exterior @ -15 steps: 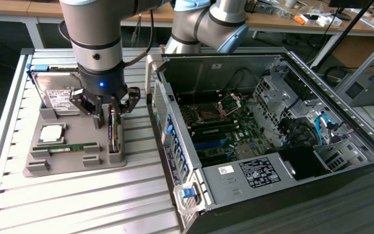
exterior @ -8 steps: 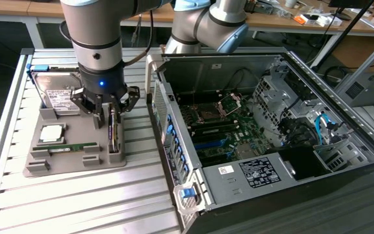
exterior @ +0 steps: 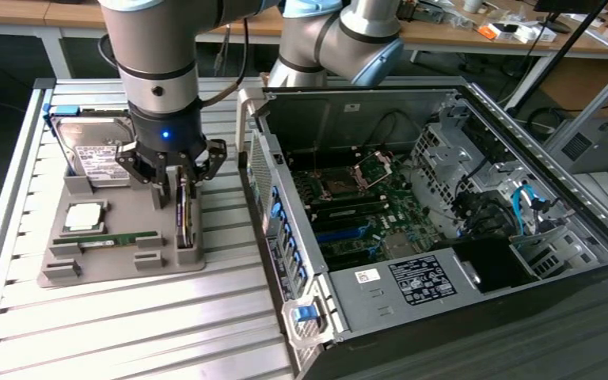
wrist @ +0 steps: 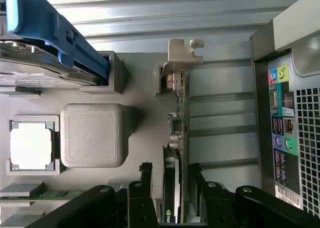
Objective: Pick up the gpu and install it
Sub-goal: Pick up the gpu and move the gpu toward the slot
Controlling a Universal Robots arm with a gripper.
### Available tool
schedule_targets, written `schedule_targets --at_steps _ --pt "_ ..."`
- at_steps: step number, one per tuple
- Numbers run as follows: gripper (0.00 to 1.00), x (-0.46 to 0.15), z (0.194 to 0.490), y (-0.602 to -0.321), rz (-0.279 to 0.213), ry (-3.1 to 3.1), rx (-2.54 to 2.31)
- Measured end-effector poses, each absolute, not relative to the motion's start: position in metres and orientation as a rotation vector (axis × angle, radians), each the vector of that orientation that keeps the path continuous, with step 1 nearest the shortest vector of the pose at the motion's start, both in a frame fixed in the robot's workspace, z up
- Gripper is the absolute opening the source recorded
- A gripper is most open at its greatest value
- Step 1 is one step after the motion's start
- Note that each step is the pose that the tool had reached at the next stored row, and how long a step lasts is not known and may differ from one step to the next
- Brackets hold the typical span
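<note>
The claw (exterior: 180, 186) hangs straight down over the grey holder tray (exterior: 124, 273) with its jaws spread, gripping nothing. One finger (wrist: 146, 175) stands on each side of the graphics card (exterior: 184, 222). The card stands on its long edge in a slot of the tray, directly under the claw and between its fingertips; in the wrist view a gap shows between the card (wrist: 182, 118) and each finger. The card's metal bracket (wrist: 184, 50) sticks out at the end farthest from the claw's fingers. Beside the claw, toward the exterior view's left, the same tray holds a silver hard drive (exterior: 93, 146) standing upright, a square processor chip (exterior: 85, 216) lying flat and a narrow green memory stick (exterior: 119, 237). On the claw's other side, toward the exterior view's right, an open computer case (exterior: 442, 103) lies on the slatted metal table (exterior: 124, 332), with its motherboard (exterior: 351, 210) exposed and its rear ports (wrist: 282, 118) facing the tray.
</note>
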State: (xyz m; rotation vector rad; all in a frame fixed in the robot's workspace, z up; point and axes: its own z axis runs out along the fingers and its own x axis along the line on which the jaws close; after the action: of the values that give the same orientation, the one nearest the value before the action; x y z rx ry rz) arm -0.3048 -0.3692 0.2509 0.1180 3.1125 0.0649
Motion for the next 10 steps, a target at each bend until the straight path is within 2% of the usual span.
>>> schedule_targets --at_steps 10 --pt "0.42 -0.3047 0.2464 -0.3680 0.064 3.113 0.118"
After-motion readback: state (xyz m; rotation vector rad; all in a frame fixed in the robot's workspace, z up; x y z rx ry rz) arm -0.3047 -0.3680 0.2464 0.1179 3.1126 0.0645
